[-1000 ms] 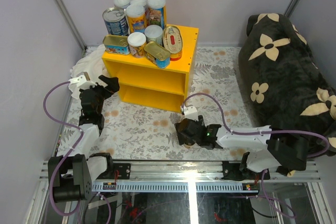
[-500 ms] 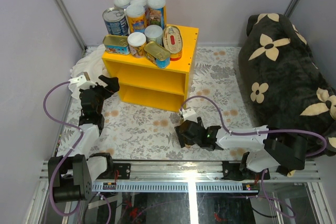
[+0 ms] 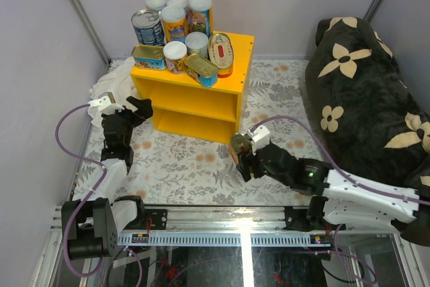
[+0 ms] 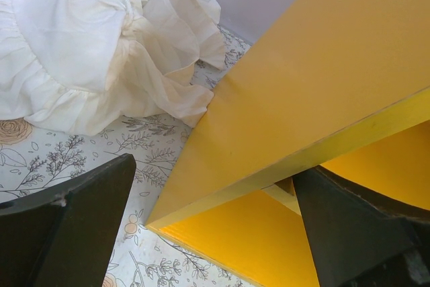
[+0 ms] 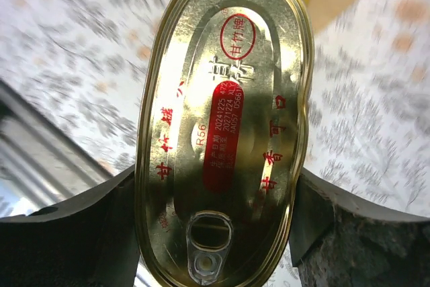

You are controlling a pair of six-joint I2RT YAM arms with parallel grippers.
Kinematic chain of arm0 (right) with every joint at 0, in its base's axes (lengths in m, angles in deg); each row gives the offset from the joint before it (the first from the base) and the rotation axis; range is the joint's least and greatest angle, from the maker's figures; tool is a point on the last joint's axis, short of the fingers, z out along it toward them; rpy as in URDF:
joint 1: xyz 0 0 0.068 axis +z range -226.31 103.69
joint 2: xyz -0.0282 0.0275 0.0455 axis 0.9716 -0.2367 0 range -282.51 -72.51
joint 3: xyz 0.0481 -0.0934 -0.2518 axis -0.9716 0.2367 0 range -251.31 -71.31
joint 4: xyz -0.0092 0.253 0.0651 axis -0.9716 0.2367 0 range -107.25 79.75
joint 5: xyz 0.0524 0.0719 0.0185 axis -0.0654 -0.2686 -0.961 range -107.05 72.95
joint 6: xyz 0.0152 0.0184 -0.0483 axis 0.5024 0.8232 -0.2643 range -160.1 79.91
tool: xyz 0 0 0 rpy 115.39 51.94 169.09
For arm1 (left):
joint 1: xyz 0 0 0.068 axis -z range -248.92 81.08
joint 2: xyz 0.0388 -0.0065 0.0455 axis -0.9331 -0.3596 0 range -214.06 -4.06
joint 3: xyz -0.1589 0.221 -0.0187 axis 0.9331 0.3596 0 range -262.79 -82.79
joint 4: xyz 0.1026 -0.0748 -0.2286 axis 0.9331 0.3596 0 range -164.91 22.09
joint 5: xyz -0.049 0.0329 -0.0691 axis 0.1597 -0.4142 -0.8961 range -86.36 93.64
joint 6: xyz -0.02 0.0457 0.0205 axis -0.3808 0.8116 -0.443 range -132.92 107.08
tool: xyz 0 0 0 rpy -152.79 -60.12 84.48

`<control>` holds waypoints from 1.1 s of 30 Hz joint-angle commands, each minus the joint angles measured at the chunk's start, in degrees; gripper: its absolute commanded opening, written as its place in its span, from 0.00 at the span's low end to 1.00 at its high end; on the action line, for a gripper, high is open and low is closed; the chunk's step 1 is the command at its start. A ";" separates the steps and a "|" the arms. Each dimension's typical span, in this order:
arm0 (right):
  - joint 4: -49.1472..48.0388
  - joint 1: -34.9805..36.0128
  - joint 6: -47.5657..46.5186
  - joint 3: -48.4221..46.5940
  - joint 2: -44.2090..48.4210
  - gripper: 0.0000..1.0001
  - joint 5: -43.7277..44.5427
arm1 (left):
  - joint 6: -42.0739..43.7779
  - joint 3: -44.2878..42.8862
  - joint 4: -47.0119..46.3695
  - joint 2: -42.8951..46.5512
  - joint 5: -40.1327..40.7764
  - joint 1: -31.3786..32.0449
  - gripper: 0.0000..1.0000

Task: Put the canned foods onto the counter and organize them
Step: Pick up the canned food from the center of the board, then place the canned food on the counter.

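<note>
A gold oval fish tin with red lettering is held off the floral floor, gripped by its long sides; my right gripper is shut on it. In the top view that tin and right gripper hang just in front of the yellow counter. Several canned foods stand on the counter's top: a blue-labelled steel can, tall white-lidded cylinders, rectangular gold tins and another oval tin. My left gripper is open and holds nothing beside the counter's left end.
A crumpled white cloth lies on the floor left of the counter. A dark blanket with cream flowers fills the right side. Purple cables trail from both arms. A metal rail runs along the near edge.
My right gripper closed on the oval tin on the floor and lifted it up toward the counter. The left arm has not moved.
</note>
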 commanded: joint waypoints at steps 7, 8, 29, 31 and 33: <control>6.91 -0.10 -17.69 -35.35 -0.67 0.04 7.78 | 1.89 -0.24 -0.50 0.43 1.24 -0.57 1.00; 7.51 -0.06 -19.38 -39.28 -2.37 0.02 10.95 | 2.02 -0.46 -0.04 0.51 1.26 -0.54 1.00; 23.43 -35.43 -17.87 -108.23 -49.94 0.03 -9.39 | 1.79 -1.51 1.47 0.05 -1.36 -0.52 1.00; 23.74 -36.62 -17.10 -110.03 -52.57 0.03 -11.96 | 1.90 -1.29 1.36 0.10 -1.20 -0.52 1.00; 21.87 -37.28 -16.29 -107.23 -52.86 0.03 -13.09 | 1.98 -1.28 1.34 0.11 -1.05 -0.54 1.00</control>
